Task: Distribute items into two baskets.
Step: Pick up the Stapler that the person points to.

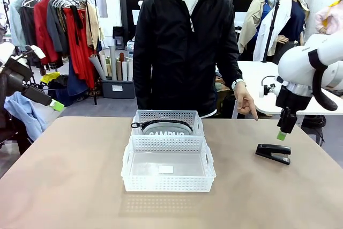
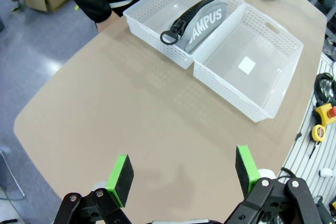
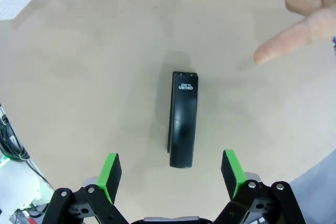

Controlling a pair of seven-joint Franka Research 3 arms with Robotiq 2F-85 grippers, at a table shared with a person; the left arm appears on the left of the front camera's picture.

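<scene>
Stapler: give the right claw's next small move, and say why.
Probably lower the right claw straight down around the stapler. It hovers open above it, the stapler lies between its pads on the table, and the person's hand points at it. The pouch already lies in the far basket; the near basket holds nothing.

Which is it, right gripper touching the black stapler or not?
Apart. In the front view the right gripper hangs above the black stapler, a clear gap under its green tip.

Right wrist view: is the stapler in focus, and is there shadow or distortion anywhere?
Right wrist view: stapler sharp, soft shadow along one long side; the person's hand looks softer. Left wrist view: wide-angle bending of the table edge. Front view: even light, faint reflection below the near basket.
</scene>
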